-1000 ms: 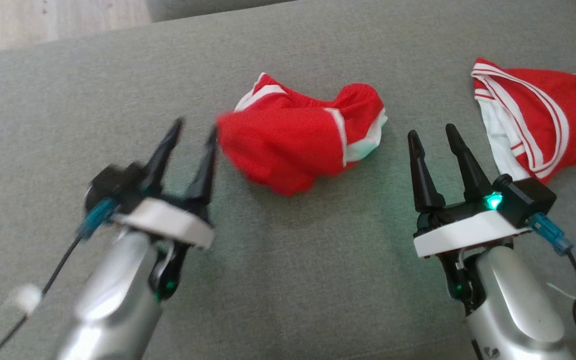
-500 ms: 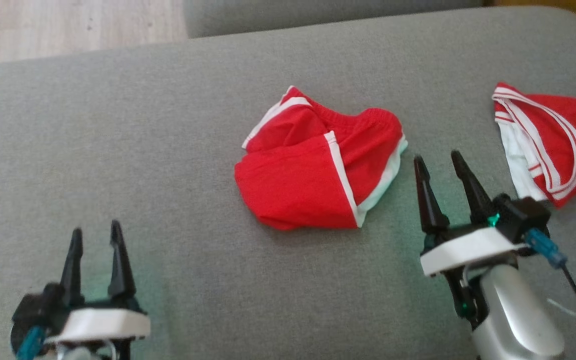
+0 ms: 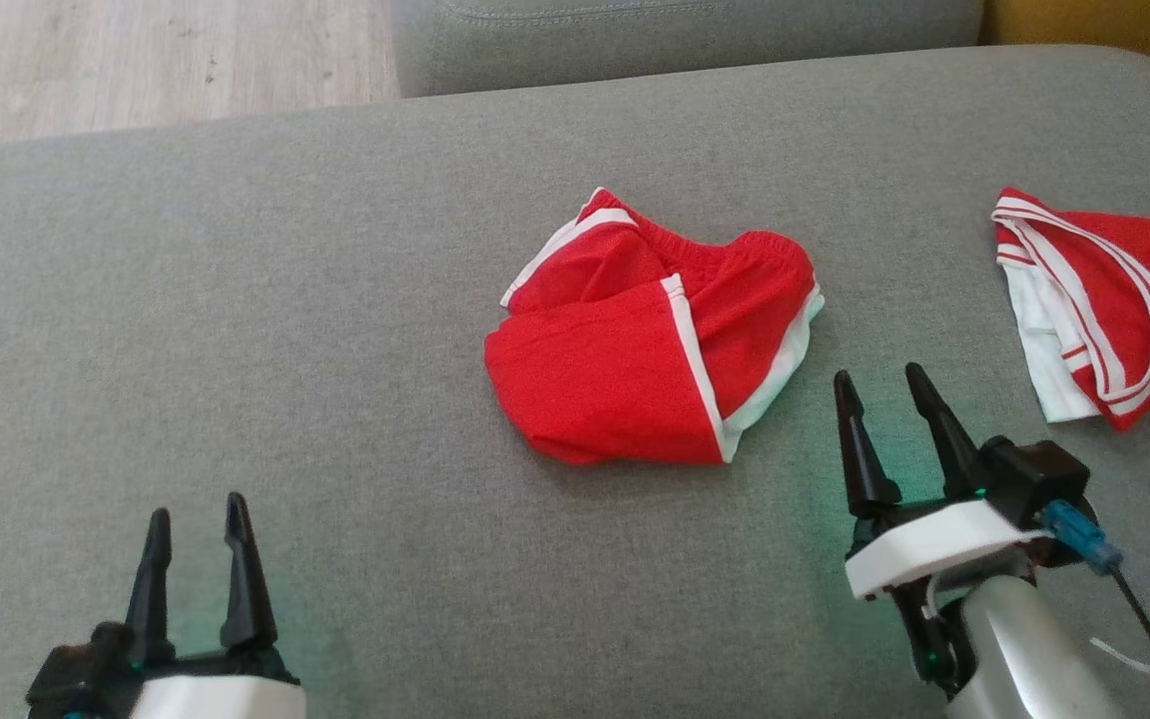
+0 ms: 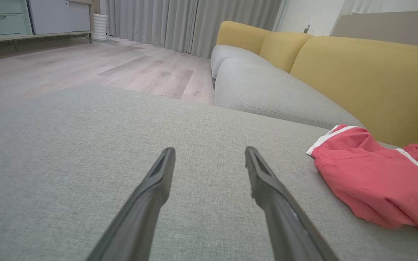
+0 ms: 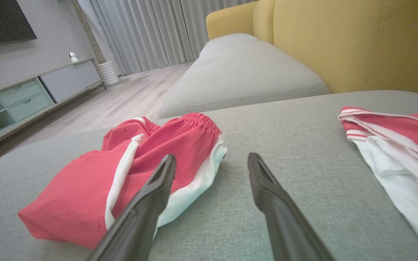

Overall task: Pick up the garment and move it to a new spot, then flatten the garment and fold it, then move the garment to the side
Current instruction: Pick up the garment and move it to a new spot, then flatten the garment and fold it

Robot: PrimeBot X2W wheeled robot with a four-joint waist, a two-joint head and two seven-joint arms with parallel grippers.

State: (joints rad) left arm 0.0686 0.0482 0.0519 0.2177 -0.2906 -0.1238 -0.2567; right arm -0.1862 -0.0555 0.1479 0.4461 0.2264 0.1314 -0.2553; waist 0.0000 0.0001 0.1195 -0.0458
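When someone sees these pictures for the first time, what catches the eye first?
The red shorts lie bunched in the middle of the grey cushion, with a red and white garment at its right edge. The left gripper and the right gripper stand open and empty near the bottom corners.

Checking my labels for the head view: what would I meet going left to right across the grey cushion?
left tool → red shorts → right tool → striped jersey
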